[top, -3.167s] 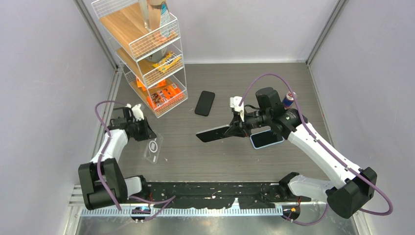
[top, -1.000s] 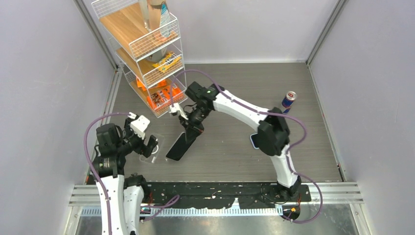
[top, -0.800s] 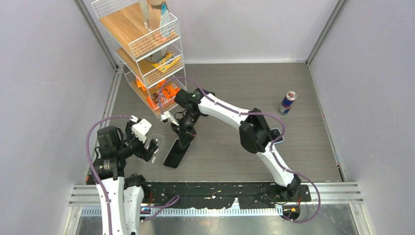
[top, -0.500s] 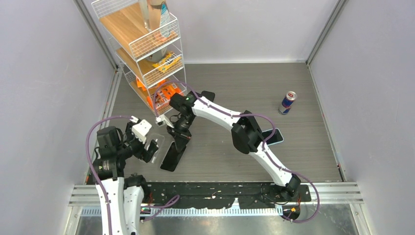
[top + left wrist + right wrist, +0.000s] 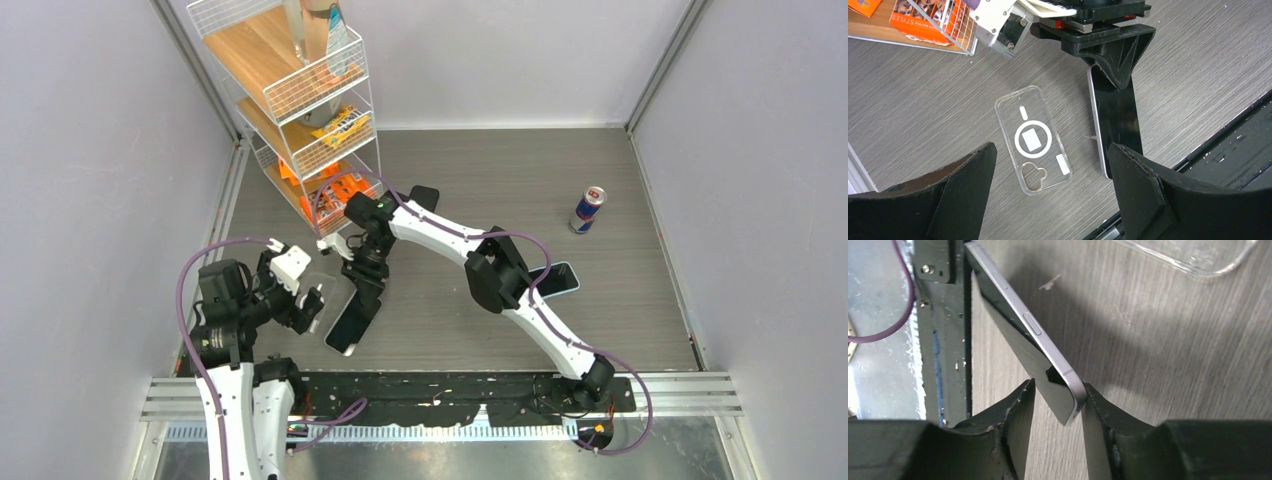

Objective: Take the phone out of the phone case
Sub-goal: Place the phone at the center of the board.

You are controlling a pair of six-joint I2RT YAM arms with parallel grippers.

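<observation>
A clear phone case (image 5: 1034, 140) lies empty and flat on the table, also visible in the top view (image 5: 320, 283). Beside it is the dark phone (image 5: 1118, 120), tilted, with its near end by the table's front edge (image 5: 350, 322). My right gripper (image 5: 362, 283) stands at the phone's far end. In the right wrist view the phone (image 5: 1013, 325) rests against one finger with a gap on the other side, so the right gripper (image 5: 1058, 400) is open. My left gripper (image 5: 1051, 150) hovers open above the case with nothing in it.
A wire shelf rack (image 5: 300, 110) with snack packs stands at the back left, close to the right arm. A black phone (image 5: 424, 196), a blue-cased phone (image 5: 553, 280) and a drink can (image 5: 588, 208) are to the right. The black base rail (image 5: 450, 390) runs along the near edge.
My right arm has swung the phone left and toward the near edge, down beside the clear case. Its jaws have come apart from the phone. The left arm has risen and opened its gripper.
</observation>
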